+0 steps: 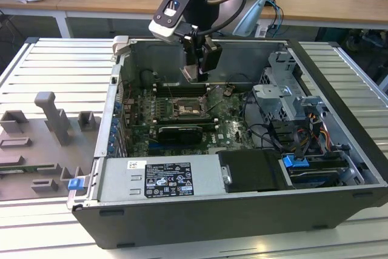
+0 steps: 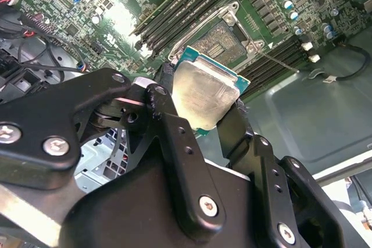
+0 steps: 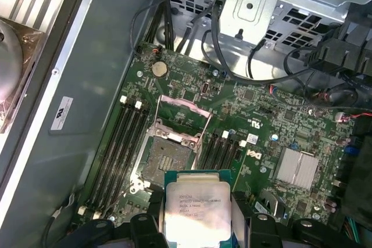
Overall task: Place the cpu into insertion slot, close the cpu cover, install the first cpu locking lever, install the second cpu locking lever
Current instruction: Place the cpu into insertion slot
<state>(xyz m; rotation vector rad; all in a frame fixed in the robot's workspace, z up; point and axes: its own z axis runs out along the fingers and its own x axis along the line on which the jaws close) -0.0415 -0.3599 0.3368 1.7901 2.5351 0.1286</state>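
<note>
Black jointed links of the end effector [image 2: 200, 105] sit closest to the lens in the second wrist view. Its two fingers pinch the cpu [image 2: 204, 91] by opposite edges. You have the chip in the air above the board, not in the insertion slot [image 3: 168, 158]. In the exterior view the end effector hangs at upper centre, above the slot [image 1: 183, 108] and toward the case's back wall.

By my judgement the step in hand is seating the chip. Hold it level, square its edges to the slot's metal rim, and lower it straight. Sliding it sideways over the fine contact field could do harm. Check the corner orientation before you let go.

The cpu [image 3: 196, 207] is a flat square with a dull, pale metal face and a thin blue-green border. The slot has a dark, finely grained centre inside a silvery rim. The cpu cover [image 3: 183, 104] is a thin metal frame with an open window. It stands raised at the slot's far side, so the way down looks free.

Long black memory slots [image 3: 125, 143] flank the slot on the glossy green board. Around it stands the grey sheet-metal computer case [image 1: 182, 222], resting on a ribbed metal worktop [image 1: 48, 65].
</note>
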